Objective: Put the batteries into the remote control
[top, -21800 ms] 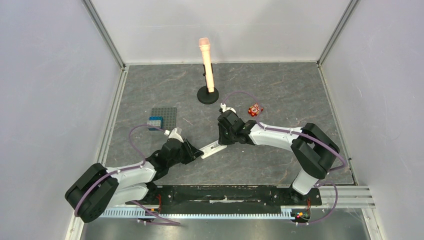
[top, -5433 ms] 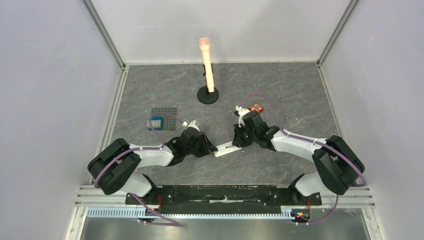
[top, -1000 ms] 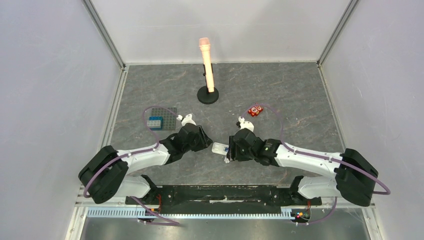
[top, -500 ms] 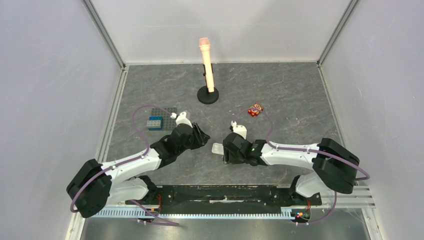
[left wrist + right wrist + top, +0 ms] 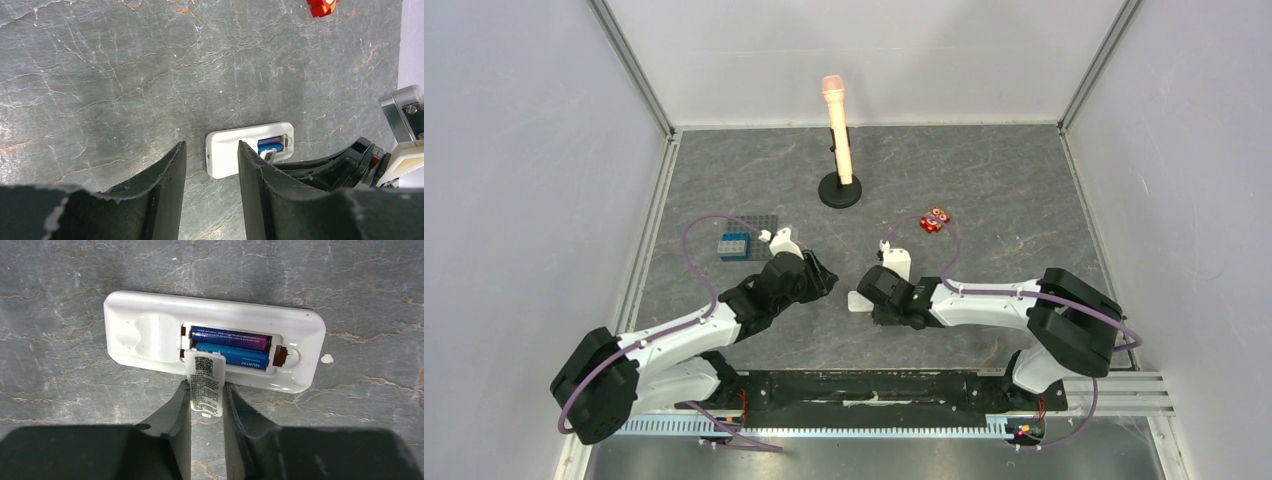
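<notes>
The remote control [image 5: 145, 335] lies back side up on the table, its battery bay uncovered. The two blue batteries [image 5: 230, 347] sit side by side in the bay. My right gripper [image 5: 206, 390] is shut on a small white battery cover [image 5: 205, 382] with a printed label, its far end resting at the bay's edge. My left gripper [image 5: 210, 150] is open and empty, just left of the remote [image 5: 232, 155], with the batteries [image 5: 270, 144] showing past its right finger. In the top view the remote [image 5: 858, 300] lies between the left gripper [image 5: 819, 272] and right gripper [image 5: 876, 297].
A peach microphone-shaped object on a black stand [image 5: 838, 140] stands at the back middle. A small red block [image 5: 935, 221] lies right of centre and shows in the left wrist view [image 5: 322, 6]. A grey studded plate [image 5: 759, 232] with a blue brick [image 5: 733, 245] lies at the left.
My left gripper has risen, away from the remote. My right gripper has shifted toward the table's near edge and sits over the remote's near side with the cover.
</notes>
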Controlling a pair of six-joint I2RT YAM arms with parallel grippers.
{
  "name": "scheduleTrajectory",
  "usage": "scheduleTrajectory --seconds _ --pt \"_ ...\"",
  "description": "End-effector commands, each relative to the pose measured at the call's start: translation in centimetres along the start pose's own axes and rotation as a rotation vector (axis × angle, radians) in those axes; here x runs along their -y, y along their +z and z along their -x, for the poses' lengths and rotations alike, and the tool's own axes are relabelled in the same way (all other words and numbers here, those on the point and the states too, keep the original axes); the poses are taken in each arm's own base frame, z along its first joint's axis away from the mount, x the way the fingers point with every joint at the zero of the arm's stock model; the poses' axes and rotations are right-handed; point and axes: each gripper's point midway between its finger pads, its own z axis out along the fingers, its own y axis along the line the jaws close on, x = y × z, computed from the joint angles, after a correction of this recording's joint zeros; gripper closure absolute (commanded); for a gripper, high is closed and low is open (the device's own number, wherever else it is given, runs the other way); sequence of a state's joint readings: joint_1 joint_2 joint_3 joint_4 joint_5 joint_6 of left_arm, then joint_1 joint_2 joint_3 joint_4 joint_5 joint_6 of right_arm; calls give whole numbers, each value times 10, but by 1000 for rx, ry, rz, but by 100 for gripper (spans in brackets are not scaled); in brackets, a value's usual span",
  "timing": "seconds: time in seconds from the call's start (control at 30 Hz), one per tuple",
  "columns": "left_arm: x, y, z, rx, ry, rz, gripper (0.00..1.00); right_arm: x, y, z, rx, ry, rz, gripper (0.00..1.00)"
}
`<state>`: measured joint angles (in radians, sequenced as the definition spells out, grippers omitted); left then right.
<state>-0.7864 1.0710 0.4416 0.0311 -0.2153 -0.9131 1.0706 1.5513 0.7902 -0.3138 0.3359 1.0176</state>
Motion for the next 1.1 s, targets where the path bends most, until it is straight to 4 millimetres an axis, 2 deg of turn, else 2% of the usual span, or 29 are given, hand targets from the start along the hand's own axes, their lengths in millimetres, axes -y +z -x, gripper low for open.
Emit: scheduleTrajectory --seconds 0.0,0.13,0.23,0.3,0.43,0.53,0.67,0.9,1.07 --pt "-1 -2 13 51 47 7 52 8 -1 16 74 -29 -71 86" --pt "6 -6 16 54 70 -22 51 0 -23 42 163 -58 -24 88" --pt "20 -11 21 43 101 -86 50 -8 -44 66 238 -109 26 87" --pt "37 -17 25 20 107 -181 49 -17 -56 78 268 -182 90 87" --pt "81 -36 37 -31 120 -439 47 -25 -66 92 284 -306 201 86" --pt "98 -47 49 -63 115 -543 46 -31 -72 97 260 -375 296 86" --pt "112 -56 55 -101 92 -663 43 -46 -86 98 280 -493 432 85" --pt "129 -54 38 -250 48 -805 43 -66 -105 94 310 -618 583 82" --pt "132 -60 34 -269 38 -856 43 -69 -105 92 313 -647 604 82"
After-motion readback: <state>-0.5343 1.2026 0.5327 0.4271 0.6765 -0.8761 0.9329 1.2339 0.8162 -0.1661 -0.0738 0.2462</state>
